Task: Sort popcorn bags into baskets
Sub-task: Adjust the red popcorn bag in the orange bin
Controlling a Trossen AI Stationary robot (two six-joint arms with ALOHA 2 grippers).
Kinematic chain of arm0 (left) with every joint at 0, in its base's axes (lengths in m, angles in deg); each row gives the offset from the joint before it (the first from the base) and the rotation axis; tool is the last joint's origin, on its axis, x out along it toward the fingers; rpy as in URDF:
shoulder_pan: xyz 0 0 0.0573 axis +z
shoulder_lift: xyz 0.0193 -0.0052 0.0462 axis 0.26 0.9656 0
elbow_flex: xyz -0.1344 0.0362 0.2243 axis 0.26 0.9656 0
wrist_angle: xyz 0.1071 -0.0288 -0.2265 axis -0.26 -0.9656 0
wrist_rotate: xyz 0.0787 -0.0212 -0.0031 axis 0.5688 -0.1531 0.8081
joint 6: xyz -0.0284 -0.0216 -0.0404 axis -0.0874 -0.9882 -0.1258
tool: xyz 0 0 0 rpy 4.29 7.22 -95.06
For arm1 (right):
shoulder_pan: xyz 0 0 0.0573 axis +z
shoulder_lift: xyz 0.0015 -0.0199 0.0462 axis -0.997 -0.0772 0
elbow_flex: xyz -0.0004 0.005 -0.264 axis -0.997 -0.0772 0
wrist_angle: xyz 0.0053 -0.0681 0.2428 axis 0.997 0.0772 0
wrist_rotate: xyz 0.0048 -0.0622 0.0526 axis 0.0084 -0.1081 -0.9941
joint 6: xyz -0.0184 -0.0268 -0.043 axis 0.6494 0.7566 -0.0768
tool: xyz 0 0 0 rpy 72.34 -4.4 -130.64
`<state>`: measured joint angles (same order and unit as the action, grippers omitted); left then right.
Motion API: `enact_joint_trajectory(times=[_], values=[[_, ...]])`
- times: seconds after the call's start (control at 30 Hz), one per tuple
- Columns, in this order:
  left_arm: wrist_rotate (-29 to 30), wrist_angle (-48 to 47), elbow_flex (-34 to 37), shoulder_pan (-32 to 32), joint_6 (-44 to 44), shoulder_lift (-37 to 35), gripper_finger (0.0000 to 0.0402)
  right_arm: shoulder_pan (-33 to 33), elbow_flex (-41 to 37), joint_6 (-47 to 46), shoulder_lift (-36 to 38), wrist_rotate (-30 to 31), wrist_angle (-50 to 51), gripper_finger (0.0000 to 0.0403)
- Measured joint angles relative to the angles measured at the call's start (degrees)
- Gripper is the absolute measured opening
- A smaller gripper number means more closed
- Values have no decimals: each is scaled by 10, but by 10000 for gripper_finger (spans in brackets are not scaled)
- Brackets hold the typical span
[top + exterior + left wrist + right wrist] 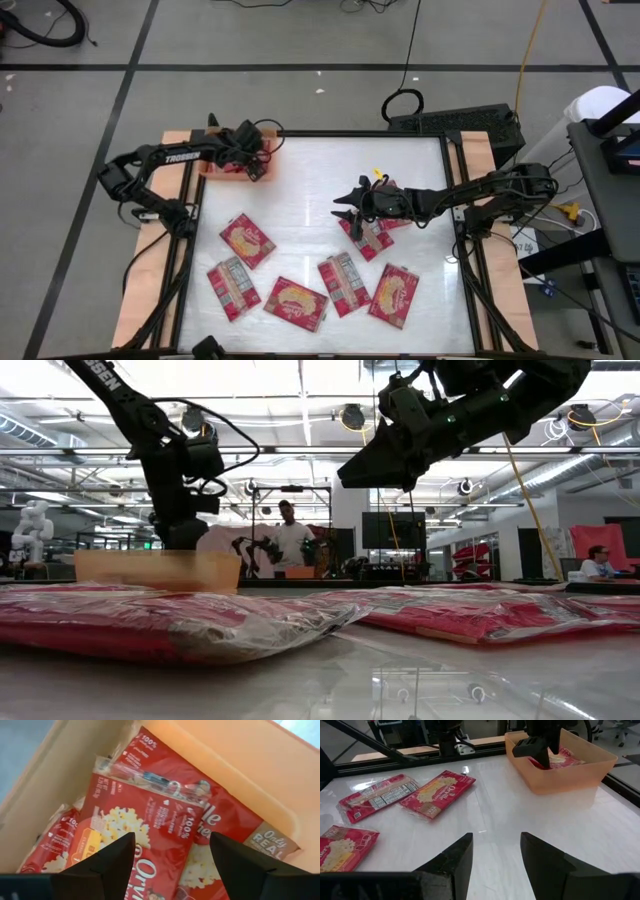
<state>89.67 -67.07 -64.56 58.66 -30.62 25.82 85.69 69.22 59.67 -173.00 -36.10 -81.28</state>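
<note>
A: From table height, what lies nearest?
B: Red popcorn bags point(170, 622), flat on the white table point(480, 680) and blurred. Behind them stands the orange basket point(158, 570) with the left gripper point(185, 532) dipping into it. The right gripper point(372, 468) hangs in the air, well above the table. Far back, a person point(291, 540) stands in the room.

A: How many bags are loose?
B: Only the overhead picture tells that: five lie along the near side point(247, 241), and more sit in a small heap point(372, 238) under the right arm.

A: What is inside the basket point(215, 166)?
B: The left wrist camera shows it best: several bags point(150, 827) overlapping between the orange walls point(260, 775). The left gripper point(172, 865) is spread wide just above them, gripping nothing.

A: And the right gripper point(495, 855)?
B: Its own camera shows the fingers point(451, 860) parted and empty over bare tabletop, three bags point(437, 794) beyond, and the basket point(570, 772) farther still with the left gripper point(537, 750) in it.
</note>
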Motion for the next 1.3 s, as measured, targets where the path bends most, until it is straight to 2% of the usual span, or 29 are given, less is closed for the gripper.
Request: enact_joint_trajectory(times=[0.37,0.47,0.63,0.67,0.9,1.1,1.3], values=[[-28,24,-3,11,23,55,214,4,0,0,0,0,-8,159],[-21,39,-3,6,12,55,164,4,0,0,0,0,-10,159],[-21,47,-1,11,-3,45,29,5,0,0,0,0,-15,159],[-14,49,0,13,-5,43,16,7,0,-1,0,0,-15,159],[-5,56,0,12,-22,-4,3,7,0,-44,-9,17,-39,159],[32,57,0,-3,-43,-79,2,0,1,-103,-51,64,-167,160],[39,61,-1,-3,-49,-130,1,-22,62,-106,-99,62,-190,160]])
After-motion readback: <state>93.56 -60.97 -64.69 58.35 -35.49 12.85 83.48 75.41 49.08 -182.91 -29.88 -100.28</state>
